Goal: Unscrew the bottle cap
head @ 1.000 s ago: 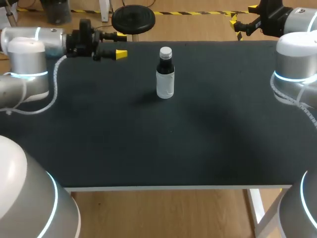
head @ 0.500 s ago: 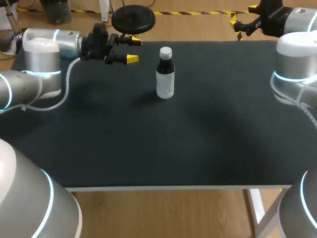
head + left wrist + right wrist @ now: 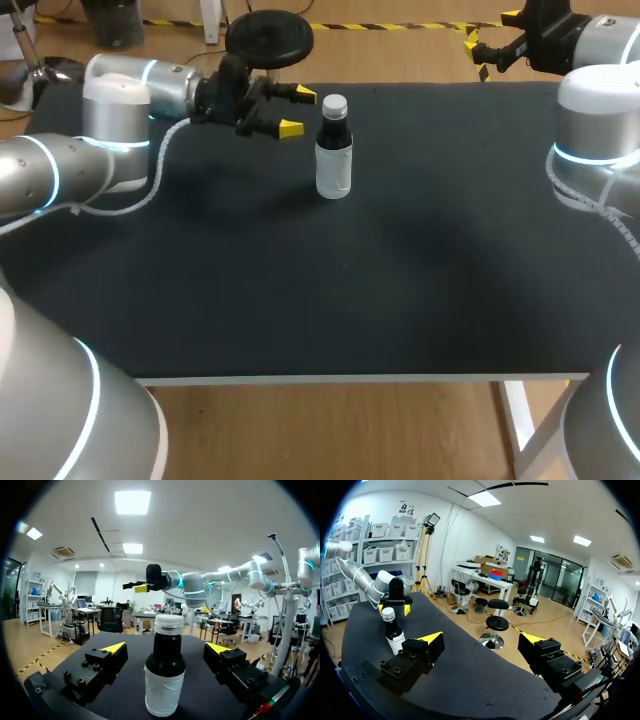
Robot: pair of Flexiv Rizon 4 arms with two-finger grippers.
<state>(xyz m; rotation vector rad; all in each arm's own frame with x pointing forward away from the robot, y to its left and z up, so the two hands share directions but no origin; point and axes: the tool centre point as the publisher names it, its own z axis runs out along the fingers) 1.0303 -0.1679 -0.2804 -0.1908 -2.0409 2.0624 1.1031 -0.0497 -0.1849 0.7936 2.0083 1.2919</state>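
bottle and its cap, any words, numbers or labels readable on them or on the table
No text can be read.
The white wrap on the bottle looks blank in the left wrist view and is too small to tell in the head view.
The cap and the black table show no marks.

A small bottle [image 3: 334,165] is being shown standing upright on the dark table [image 3: 400,300], at about 12 o'clock from the table's middle, toward the far edge. Its lower body is being covered by a pale, whitish wrap, while the shoulder and neck are showing dark. The neck is being closed by a pale screw cap [image 3: 334,103], not yet taken off.
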